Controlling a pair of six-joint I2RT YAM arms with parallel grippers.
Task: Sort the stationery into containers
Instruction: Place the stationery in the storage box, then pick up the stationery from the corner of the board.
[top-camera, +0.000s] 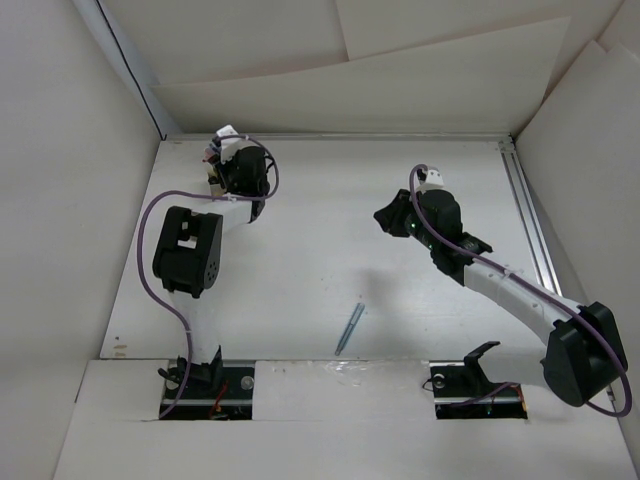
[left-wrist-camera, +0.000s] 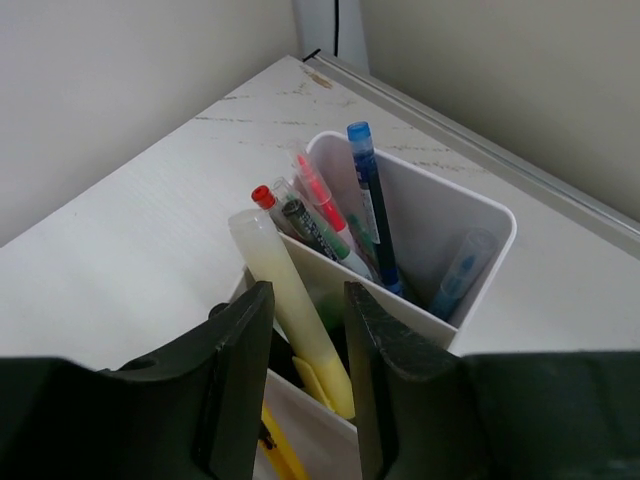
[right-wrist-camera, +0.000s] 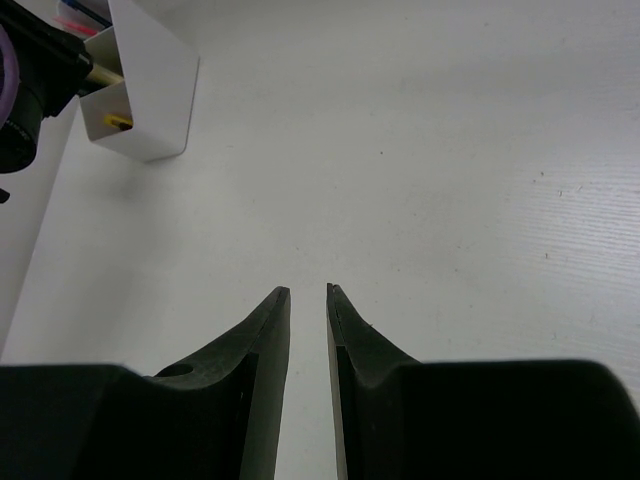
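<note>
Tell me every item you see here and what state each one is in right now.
container: upright, all three compartments holding stationery.
yellow highlighter: standing tilted in the middle compartment, between the left fingers.
blue pen: leaning in the far compartment.
loose pen: lying flat, unsorted.
left fingers: apart, flanking the highlighter; contact unclear.
right fingers: slightly apart, empty.
</note>
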